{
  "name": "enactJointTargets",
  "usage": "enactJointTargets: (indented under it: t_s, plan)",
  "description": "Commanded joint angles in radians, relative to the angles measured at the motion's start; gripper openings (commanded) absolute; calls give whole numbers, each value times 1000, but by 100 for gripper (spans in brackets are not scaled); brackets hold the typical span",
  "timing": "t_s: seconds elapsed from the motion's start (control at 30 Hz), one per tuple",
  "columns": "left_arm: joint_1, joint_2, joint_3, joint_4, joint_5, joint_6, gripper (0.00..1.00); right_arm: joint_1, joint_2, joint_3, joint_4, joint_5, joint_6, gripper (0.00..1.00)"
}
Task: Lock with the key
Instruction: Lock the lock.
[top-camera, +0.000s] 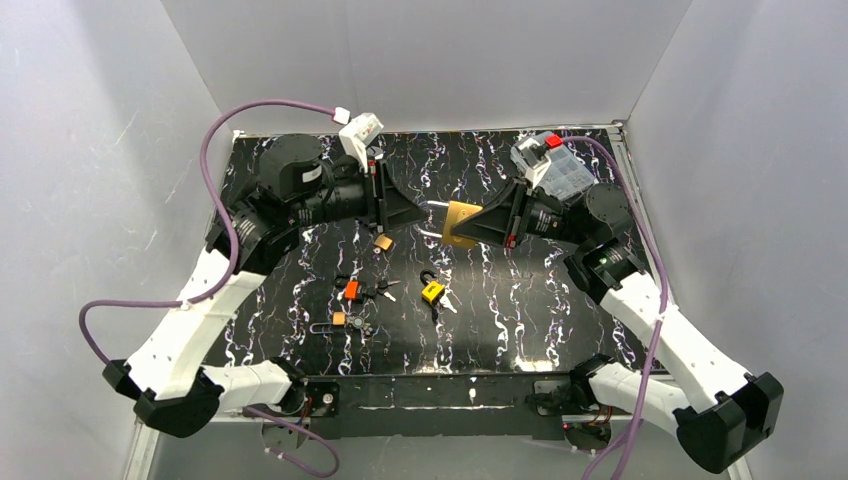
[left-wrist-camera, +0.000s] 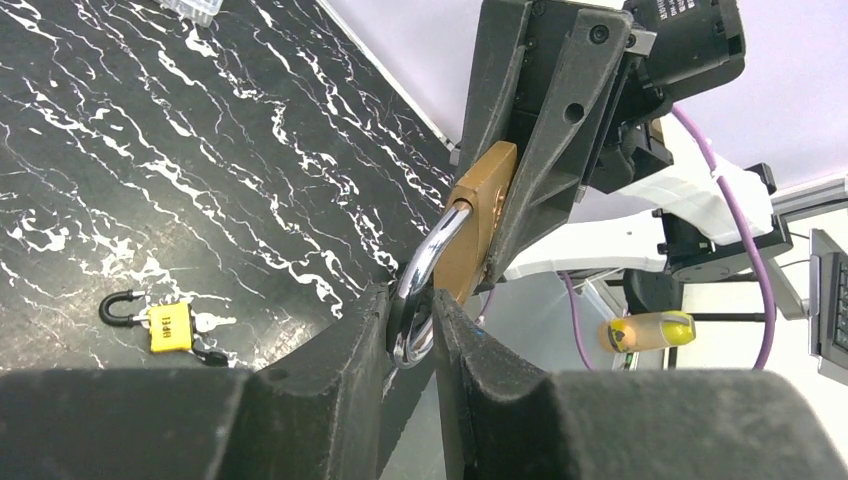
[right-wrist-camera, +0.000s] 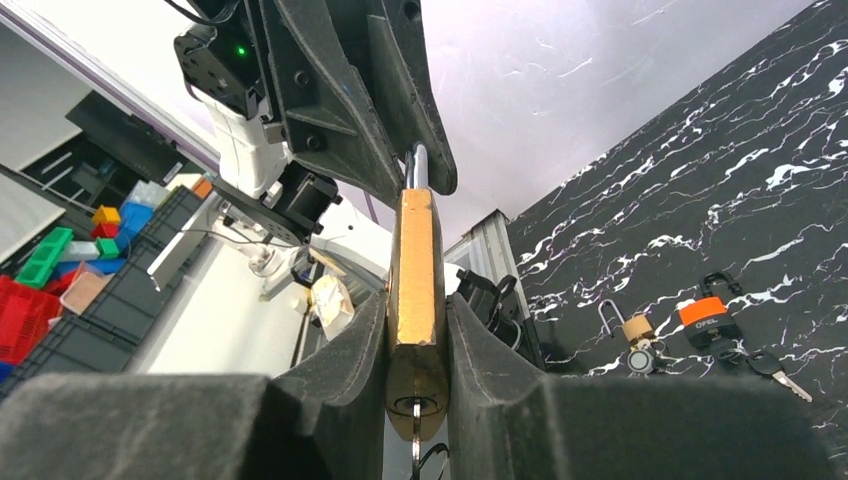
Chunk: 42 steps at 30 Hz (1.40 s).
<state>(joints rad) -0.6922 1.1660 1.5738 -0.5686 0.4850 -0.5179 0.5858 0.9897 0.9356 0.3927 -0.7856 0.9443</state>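
A large brass padlock (top-camera: 460, 222) hangs in the air over the middle of the black marbled table (top-camera: 520, 310). My right gripper (right-wrist-camera: 417, 310) is shut on the flat sides of its body (right-wrist-camera: 418, 270). A key (right-wrist-camera: 414, 445) sticks out of the keyhole at the bottom. The chrome shackle (left-wrist-camera: 425, 290) points toward my left gripper (left-wrist-camera: 412, 320). Its bend lies between that gripper's fingers, which stand narrowly apart, a thin dark gap showing on one side. In the top view the two grippers face each other tip to tip, the left gripper (top-camera: 418, 215) and the right gripper (top-camera: 478, 225).
Smaller padlocks with keys lie on the table below: a yellow one (top-camera: 433, 292), an orange one (top-camera: 351, 290), a small brass one (top-camera: 383, 242) and another (top-camera: 339, 319). A clear plastic box (top-camera: 562, 170) sits at the back right. White walls enclose the table.
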Motion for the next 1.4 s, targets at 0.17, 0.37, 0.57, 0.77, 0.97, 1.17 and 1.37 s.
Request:
enactJointTargets:
  t_s: [0.17,0.37,0.57,0.77,0.97,1.17,1.37]
  plan:
    - [62,89,83,121,297,-83,23,-102,122,35,311,-24,222,1]
    - [120,124,100,172,358,-123,9,-132,166,86,308,-48,230,1]
    - [148,153,88,230,390,-169,0,-137,205,132,282,-77,204,1]
    - [191,157,97,301,351,-262,0,-163,192,132,162,-87,103,43]
    - [204,187,167,353,316,-329,0,-232,204,43,395,-150,236,70]
    - [204,198,195,377,308,-365,0,-241,213,-7,472,-174,256,75]
    - [204,205,215,413,302,-409,0,-241,240,-15,520,-191,259,68]
